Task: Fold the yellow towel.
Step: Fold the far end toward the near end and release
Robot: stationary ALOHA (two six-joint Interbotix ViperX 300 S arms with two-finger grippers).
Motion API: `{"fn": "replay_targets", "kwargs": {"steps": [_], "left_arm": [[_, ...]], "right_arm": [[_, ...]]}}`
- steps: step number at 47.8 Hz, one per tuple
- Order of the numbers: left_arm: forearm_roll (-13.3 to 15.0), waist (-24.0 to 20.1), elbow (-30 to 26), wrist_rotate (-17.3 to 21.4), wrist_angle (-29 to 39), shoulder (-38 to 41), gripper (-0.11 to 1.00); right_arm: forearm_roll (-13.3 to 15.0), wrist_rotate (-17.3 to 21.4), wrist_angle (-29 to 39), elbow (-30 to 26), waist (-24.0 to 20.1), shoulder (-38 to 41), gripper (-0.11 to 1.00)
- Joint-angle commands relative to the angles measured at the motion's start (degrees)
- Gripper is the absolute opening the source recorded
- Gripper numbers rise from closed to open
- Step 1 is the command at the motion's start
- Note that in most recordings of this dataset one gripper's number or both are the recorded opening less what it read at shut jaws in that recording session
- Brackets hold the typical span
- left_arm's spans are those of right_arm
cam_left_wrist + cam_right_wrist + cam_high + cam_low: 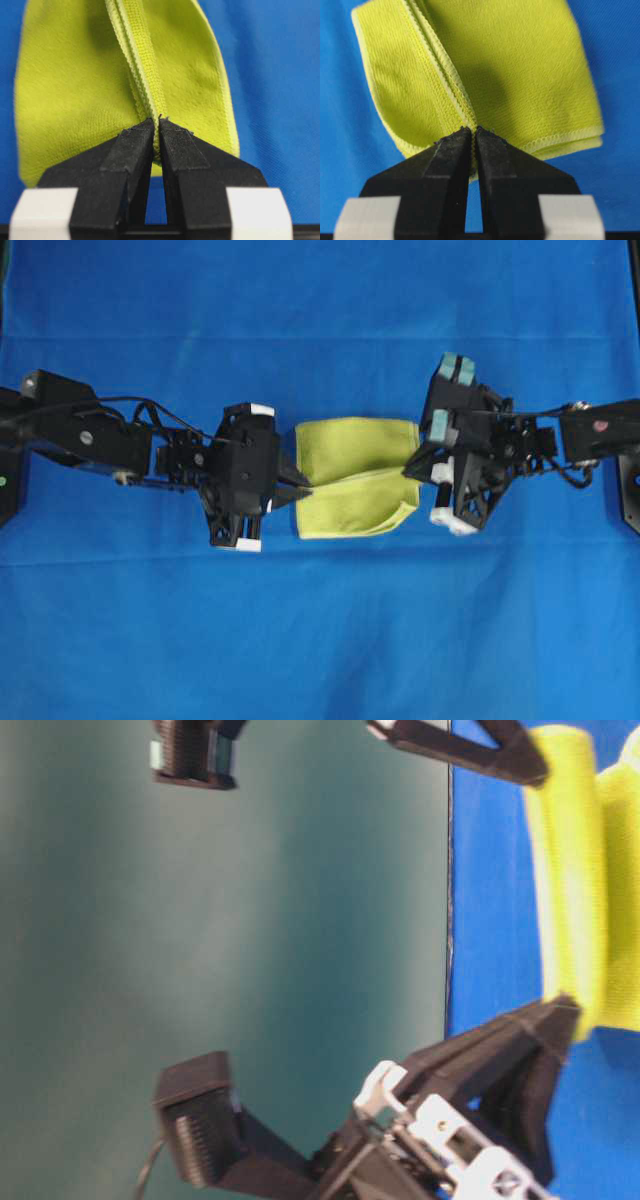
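The yellow towel [355,475] lies doubled over on the blue cloth at the middle of the overhead view, with a raised ridge of hem running left to right across it. My left gripper [300,486] is at its left edge, shut on the hemmed edges. In the left wrist view the gripper [156,126] pinches the stacked hem of the towel [75,85]. At the towel's right edge my right gripper [410,470] is shut on the same ridge. The right wrist view shows this gripper [472,131] clamping the hem of the towel [520,65]. The towel [580,870] also appears in the table-level view.
A large blue cloth [320,640] covers the whole table under the towel. Both black arms reach in from the left [90,430] and right [600,430] sides. A dark green backdrop [250,920] fills most of the table-level view.
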State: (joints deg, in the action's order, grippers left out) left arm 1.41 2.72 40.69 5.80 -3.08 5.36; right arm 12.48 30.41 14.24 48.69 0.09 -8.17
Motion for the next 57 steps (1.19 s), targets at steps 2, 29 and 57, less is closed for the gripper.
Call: {"fn": "replay_targets", "kwargs": {"steps": [2,29,57], "left_arm": [[0.1,1.7,0.3,-0.7,-0.9,0.7,0.04],[0.1,2.8,-0.4,-0.4,-4.0,3.0,0.04],[0.1,2.8,-0.2,0.1,-3.7,-1.1,0.74]], "right_arm": [[-0.2,1.2,0.3,0.1,-0.4,1.7,0.05],[-0.3,1.9,-3.4,-0.2,-1.3,3.6,0.05],[-0.2,1.8,-2.5,-3.5,-5.1,1.7,0.49]]}}
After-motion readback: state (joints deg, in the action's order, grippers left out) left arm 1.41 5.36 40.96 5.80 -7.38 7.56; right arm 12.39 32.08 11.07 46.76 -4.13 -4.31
